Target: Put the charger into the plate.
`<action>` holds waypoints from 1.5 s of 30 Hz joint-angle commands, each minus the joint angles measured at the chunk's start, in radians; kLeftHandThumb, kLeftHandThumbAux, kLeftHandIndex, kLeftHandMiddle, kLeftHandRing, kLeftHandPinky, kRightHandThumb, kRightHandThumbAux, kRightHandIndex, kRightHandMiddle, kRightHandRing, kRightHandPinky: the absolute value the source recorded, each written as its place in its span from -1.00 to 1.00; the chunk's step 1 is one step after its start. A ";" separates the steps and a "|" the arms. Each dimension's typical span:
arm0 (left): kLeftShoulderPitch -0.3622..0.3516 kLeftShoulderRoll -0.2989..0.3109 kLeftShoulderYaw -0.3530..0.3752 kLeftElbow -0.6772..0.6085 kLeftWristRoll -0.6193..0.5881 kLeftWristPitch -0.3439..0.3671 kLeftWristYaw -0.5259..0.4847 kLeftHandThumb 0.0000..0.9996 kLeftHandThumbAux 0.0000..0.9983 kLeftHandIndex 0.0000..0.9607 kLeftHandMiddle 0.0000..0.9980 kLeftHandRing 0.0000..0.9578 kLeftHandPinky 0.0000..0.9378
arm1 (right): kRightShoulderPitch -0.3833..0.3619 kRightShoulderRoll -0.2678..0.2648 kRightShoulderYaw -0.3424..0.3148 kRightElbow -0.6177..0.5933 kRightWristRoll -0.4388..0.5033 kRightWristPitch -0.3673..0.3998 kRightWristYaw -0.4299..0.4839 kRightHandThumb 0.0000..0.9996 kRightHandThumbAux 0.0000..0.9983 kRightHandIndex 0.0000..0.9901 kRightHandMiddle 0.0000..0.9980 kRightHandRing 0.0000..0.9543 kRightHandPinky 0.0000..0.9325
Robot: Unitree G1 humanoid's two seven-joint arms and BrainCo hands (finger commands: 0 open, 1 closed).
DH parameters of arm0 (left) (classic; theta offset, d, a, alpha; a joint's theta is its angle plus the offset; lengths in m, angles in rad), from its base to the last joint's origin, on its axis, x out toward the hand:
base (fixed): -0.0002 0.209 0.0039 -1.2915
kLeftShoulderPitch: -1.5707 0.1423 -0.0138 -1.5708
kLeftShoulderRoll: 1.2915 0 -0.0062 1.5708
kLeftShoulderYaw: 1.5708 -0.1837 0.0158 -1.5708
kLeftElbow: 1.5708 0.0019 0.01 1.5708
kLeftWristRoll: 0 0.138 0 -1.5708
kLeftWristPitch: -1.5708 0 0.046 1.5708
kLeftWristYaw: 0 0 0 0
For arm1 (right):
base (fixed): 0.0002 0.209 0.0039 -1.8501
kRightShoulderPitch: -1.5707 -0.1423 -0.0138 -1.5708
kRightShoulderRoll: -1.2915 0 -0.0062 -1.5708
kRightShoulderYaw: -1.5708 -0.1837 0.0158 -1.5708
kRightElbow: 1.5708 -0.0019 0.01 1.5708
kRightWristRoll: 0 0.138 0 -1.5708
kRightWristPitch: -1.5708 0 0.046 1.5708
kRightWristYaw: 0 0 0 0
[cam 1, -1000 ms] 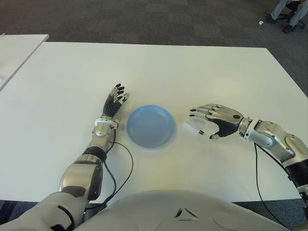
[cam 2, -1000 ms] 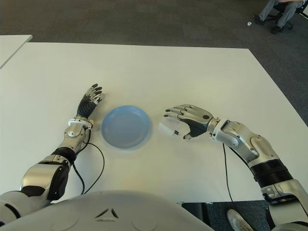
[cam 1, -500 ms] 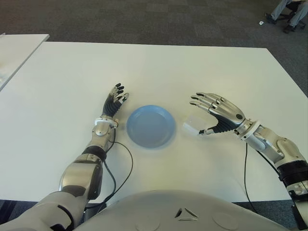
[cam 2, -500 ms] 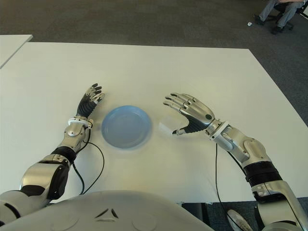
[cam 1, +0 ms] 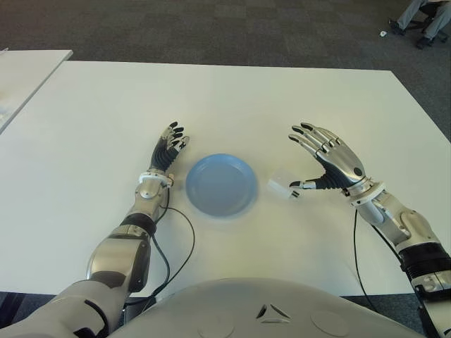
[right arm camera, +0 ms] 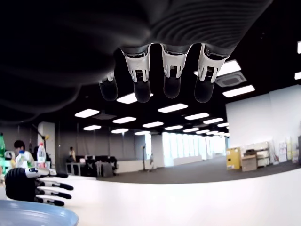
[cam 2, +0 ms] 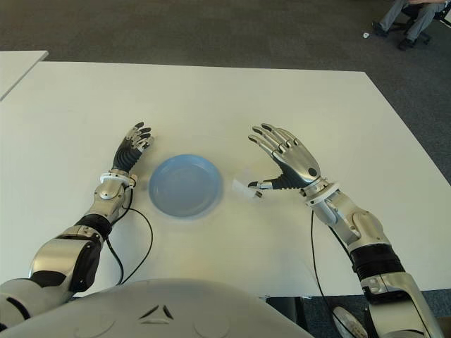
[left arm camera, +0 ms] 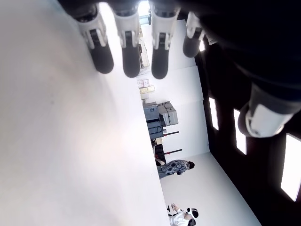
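Observation:
A small white charger [cam 1: 284,186] lies on the white table [cam 1: 282,98], just right of the round blue plate [cam 1: 220,184]. My right hand [cam 1: 325,156] is raised to the right of the charger with its fingers spread wide; the thumb tip shows right beside the charger's right edge, and I cannot tell if they touch. It holds nothing. My left hand [cam 1: 167,151] shows on its edge and open to the left of the plate, palm toward the plate. The plate is empty.
A second white table [cam 1: 21,77] stands at the far left. Black cables [cam 1: 176,246] trail from both forearms over the near table edge. A seated person's legs [cam 1: 423,17] show at the back right on the dark carpet.
My right hand has opened and lifted off the charger, tilting back to the right. The charger stays beside the plate. The left hand has not moved.

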 commanded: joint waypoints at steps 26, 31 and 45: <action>0.046 -0.024 -0.048 0.057 0.029 0.110 -0.024 -1.00 -0.02 -0.83 -0.65 -0.67 -0.68 | 0.440 0.455 0.083 -0.359 -0.078 0.608 0.130 -0.24 -0.73 -1.00 -1.00 -1.00 -1.00; 0.045 -0.028 -0.047 0.057 0.023 0.109 -0.025 -1.00 -0.03 -0.83 -0.66 -0.67 -0.70 | 0.444 0.455 0.086 -0.358 -0.091 0.629 0.116 -0.20 -0.74 -1.00 -1.00 -1.00 -1.00; 0.046 -0.037 -0.039 0.059 0.012 0.098 -0.026 -1.00 -0.04 -0.82 -0.66 -0.70 -0.76 | 0.437 0.431 0.085 -0.362 -0.113 0.671 0.129 -0.26 -0.74 -1.00 -1.00 -1.00 -1.00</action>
